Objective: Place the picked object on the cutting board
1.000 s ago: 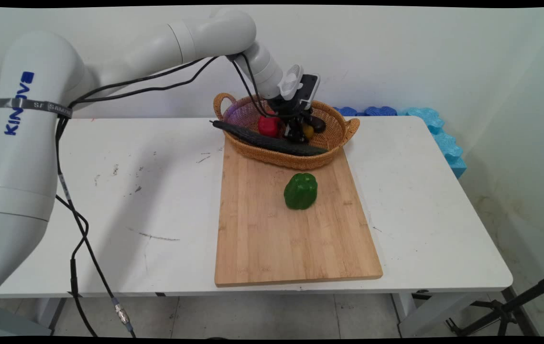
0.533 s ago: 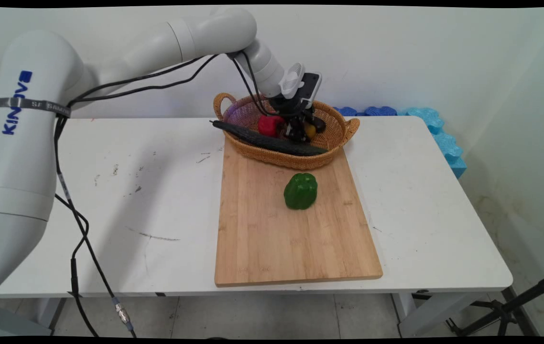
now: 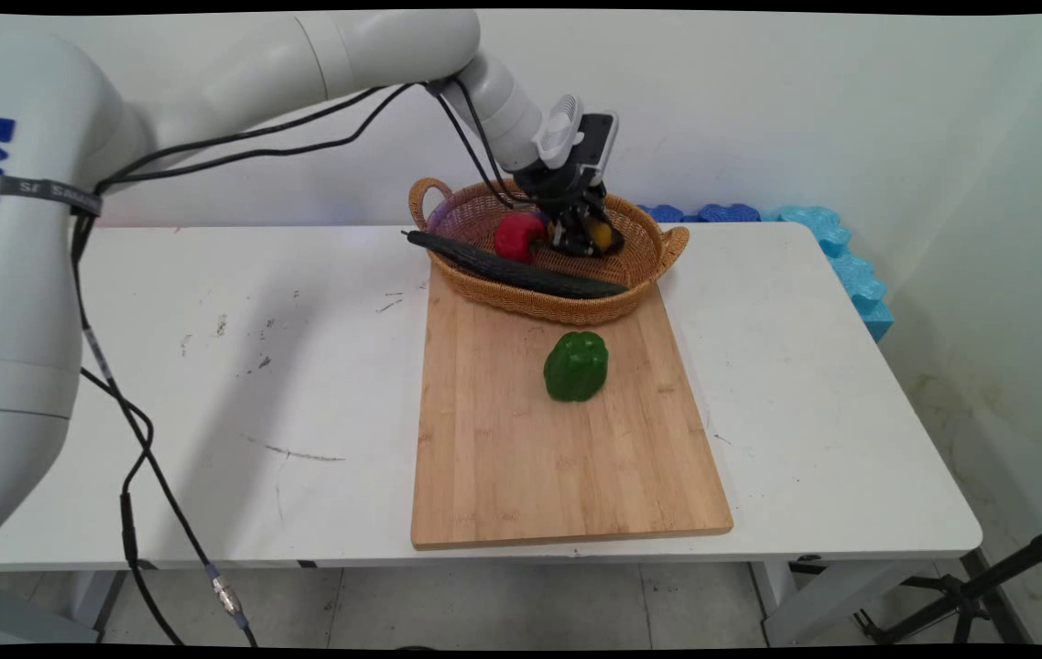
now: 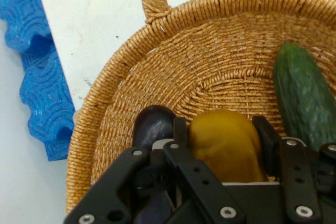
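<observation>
My gripper (image 3: 587, 240) (image 4: 223, 140) is shut on a yellow pepper (image 4: 227, 145) (image 3: 602, 237), holding it a little above the floor of the wicker basket (image 3: 640, 275) (image 4: 210, 66). A dark purple eggplant (image 4: 154, 125) lies just beside the pepper under one finger. A red pepper (image 3: 517, 237) sits in the basket to the gripper's left. A long dark cucumber (image 3: 512, 270) (image 4: 304, 98) lies across the basket's front rim. A green pepper (image 3: 576, 366) stands on the wooden cutting board (image 3: 567, 467), well in front of the basket.
The basket rests on the far end of the board on a white table (image 3: 237, 394). Blue foam blocks (image 3: 841, 256) (image 4: 44, 87) line the table's back right edge. Black cables (image 3: 136, 430) hang from the arm at the left.
The gripper has risen slightly inside the basket and carried the yellow pepper up with it, shifting a little to the right. The other vegetables have stayed put.
</observation>
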Robot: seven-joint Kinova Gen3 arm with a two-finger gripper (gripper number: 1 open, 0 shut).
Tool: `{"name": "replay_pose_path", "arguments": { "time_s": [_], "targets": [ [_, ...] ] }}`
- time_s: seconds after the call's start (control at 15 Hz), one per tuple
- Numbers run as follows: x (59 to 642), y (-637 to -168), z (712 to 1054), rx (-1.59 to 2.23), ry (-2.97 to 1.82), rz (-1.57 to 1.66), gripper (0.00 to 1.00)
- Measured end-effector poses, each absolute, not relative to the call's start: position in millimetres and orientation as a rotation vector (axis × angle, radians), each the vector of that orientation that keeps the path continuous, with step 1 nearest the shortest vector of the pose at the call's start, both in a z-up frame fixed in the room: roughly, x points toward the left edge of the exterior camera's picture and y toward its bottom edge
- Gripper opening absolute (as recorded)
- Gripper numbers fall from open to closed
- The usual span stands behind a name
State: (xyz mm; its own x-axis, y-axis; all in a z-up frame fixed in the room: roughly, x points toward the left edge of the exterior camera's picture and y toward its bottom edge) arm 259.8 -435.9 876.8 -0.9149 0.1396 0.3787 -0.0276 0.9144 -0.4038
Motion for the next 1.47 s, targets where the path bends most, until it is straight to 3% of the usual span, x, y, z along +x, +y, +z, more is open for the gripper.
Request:
{"name": "replay_pose_path", "arguments": {
  "time_s": [0.47, 0.93, 1.47],
  "targets": [
    [263, -403, 912, 0.044, -2.624, 0.592, 0.0],
    [279, -339, 948, 0.208, -2.593, 0.569, 0.0],
    [304, -261, 952, 0.334, -2.62, 0.456, 0.0]
  ]
}}
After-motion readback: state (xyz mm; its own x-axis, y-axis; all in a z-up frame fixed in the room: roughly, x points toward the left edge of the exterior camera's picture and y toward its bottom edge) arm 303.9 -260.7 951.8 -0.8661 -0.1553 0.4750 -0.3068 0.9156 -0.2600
